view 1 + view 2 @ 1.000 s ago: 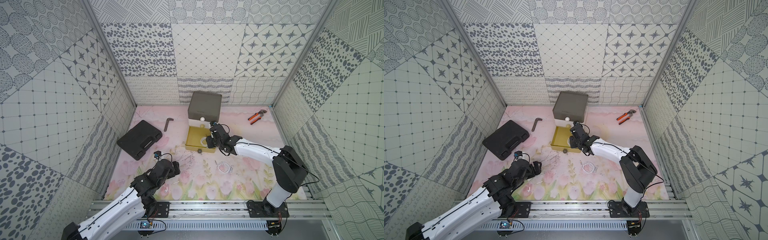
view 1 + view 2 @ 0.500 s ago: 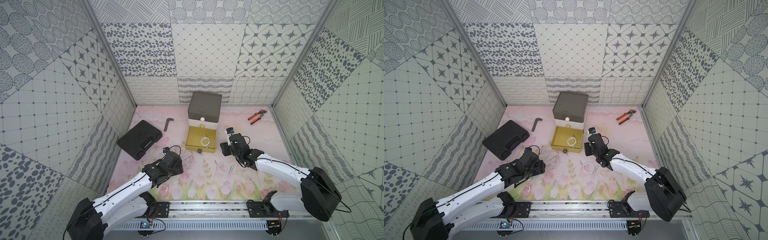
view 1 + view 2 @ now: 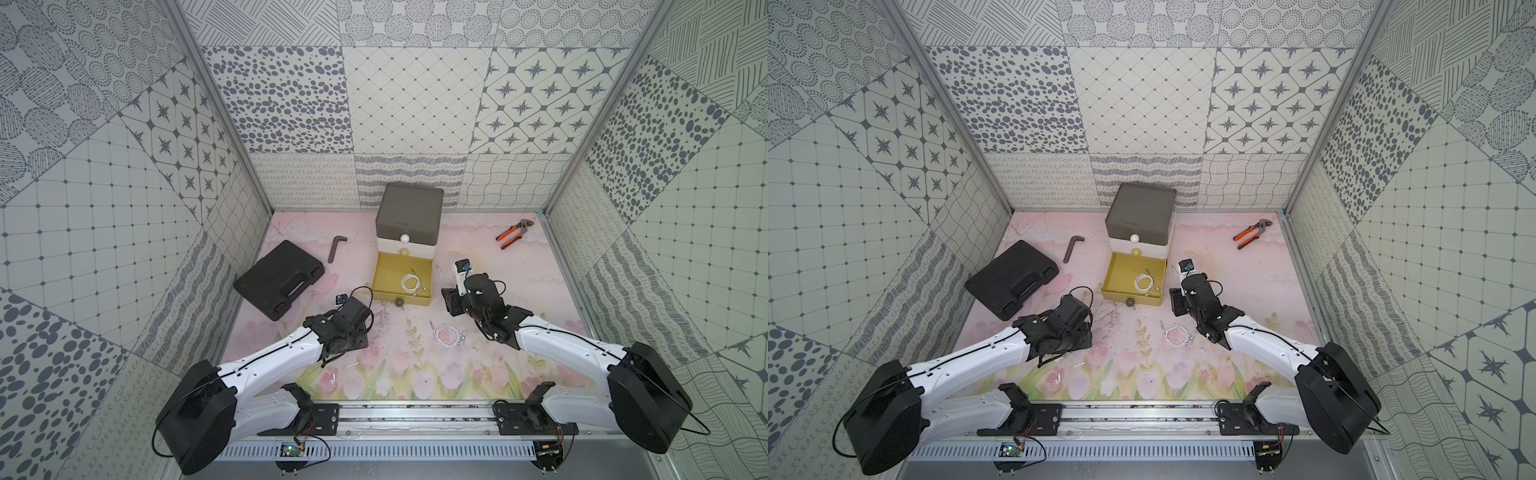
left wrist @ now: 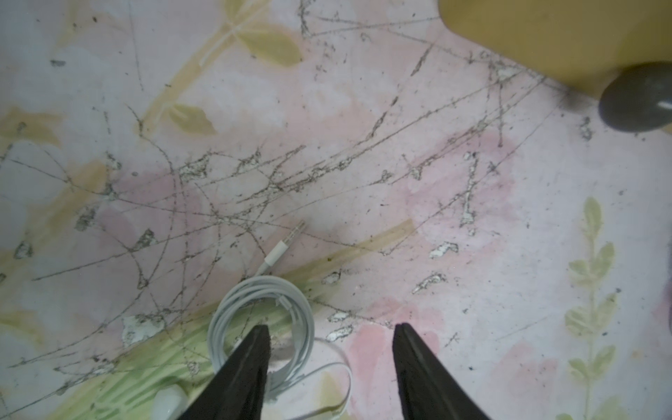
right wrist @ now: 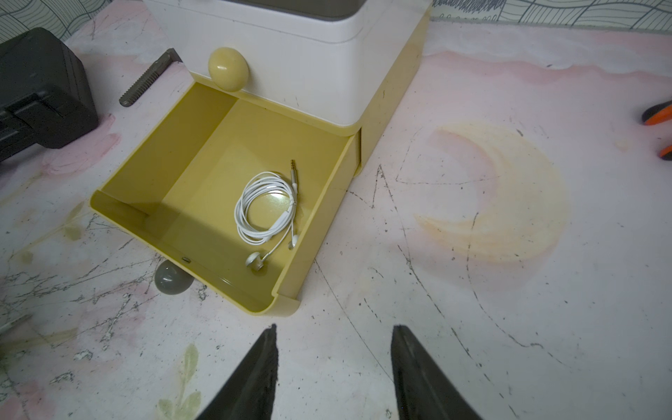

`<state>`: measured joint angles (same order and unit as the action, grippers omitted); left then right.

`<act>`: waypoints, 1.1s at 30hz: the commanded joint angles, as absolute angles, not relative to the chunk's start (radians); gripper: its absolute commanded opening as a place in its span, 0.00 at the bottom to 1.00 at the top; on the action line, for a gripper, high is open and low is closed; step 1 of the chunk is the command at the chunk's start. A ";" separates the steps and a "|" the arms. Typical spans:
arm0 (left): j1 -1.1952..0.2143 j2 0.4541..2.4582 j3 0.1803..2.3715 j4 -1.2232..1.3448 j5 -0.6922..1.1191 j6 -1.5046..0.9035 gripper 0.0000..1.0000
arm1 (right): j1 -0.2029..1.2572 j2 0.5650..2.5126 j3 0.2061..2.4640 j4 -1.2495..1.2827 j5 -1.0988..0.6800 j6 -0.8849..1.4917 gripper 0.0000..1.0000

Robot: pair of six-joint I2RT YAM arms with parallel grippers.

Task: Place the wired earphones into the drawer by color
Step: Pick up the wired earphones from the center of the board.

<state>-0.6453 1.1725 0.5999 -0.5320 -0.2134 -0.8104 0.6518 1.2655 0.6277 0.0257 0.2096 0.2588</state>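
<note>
Three coiled bundles of white wired earphones are in view. The first bundle (image 5: 265, 207) lies inside the pulled-out mustard-yellow bottom drawer (image 5: 145, 152) of the small three-tier plastic cabinet (image 3: 409, 216). It sits toward the drawer's front, with its plug pointing at the cabinet. The second bundle (image 3: 446, 334) lies on the pink floral mat (image 3: 415, 365) between the two arms, apart from the drawer.

The third bundle (image 4: 254, 287) lies on the mat at the left gripper (image 4: 331, 327). That gripper's two black fingers (image 4: 251, 363) stand apart, one tip inside the coil's ring and the other outside it. A stretch of cable runs between them, unpinched. The right gripper (image 5: 332, 327) is just to the right of the open drawer, its jaws parted with nothing between them.

The cabinet bears three ball knobs:
- a white knob (image 3: 404, 238) on the dark grey top tier
- a yellowish knob (image 5: 228, 69) on the white middle tier
- a grey knob (image 5: 171, 280) on the yellow drawer

Both upper tiers are closed.

Elsewhere on the mat lie one flat black plastic case (image 3: 279, 279), one L-shaped dark metal bar (image 3: 336, 249) and one pair of orange-handled pliers (image 3: 513, 232).
</note>
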 commanded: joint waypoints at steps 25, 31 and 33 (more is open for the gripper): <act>-0.645 1.285 0.551 -0.464 -0.197 -0.828 0.26 | 0.646 1.215 0.620 0.077 0.208 0.255 0.54; -0.646 1.277 0.545 -0.459 -0.191 -0.830 0.13 | 0.646 1.208 0.618 0.077 0.206 0.257 0.54; -0.646 1.271 0.542 -0.457 -0.191 -0.832 0.08 | 0.646 1.206 0.617 0.080 0.207 0.258 0.54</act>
<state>-0.6456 1.2678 0.5571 -0.4709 -0.2417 -0.8200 0.6498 1.2308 0.6266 0.0341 0.2096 0.2577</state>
